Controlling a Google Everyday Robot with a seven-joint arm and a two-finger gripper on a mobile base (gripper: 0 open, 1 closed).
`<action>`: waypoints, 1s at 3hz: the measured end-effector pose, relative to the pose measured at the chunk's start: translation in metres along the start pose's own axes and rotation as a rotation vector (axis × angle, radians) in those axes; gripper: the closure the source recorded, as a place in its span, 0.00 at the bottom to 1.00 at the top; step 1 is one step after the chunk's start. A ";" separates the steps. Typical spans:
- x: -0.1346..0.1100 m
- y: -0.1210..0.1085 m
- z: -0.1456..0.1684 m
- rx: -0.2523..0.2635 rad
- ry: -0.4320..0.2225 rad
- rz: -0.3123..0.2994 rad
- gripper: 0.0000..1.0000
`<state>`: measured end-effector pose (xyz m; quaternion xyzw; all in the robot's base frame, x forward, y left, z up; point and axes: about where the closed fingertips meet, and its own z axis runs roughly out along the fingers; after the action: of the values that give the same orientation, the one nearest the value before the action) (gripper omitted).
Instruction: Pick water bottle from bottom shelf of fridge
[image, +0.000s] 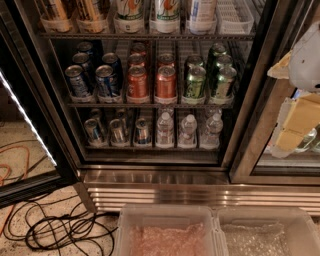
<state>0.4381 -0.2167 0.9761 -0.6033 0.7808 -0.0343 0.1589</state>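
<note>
On the bottom shelf of the fridge, right of that shelf's silver-blue cans, stands the water bottle; the hand, above-right of the shelf and fully open, should drop level and enter straight along the lane.

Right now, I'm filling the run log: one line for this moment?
end effector: outside fridge, at right | water bottles: upright on bottom shelf, untouched
</note>
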 end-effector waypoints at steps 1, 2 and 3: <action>0.000 0.000 0.000 0.000 0.000 0.000 0.00; -0.002 0.004 0.013 0.012 -0.008 0.022 0.00; -0.004 0.008 0.040 0.014 -0.008 0.032 0.00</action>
<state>0.4430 -0.2056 0.9371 -0.5899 0.7893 -0.0348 0.1670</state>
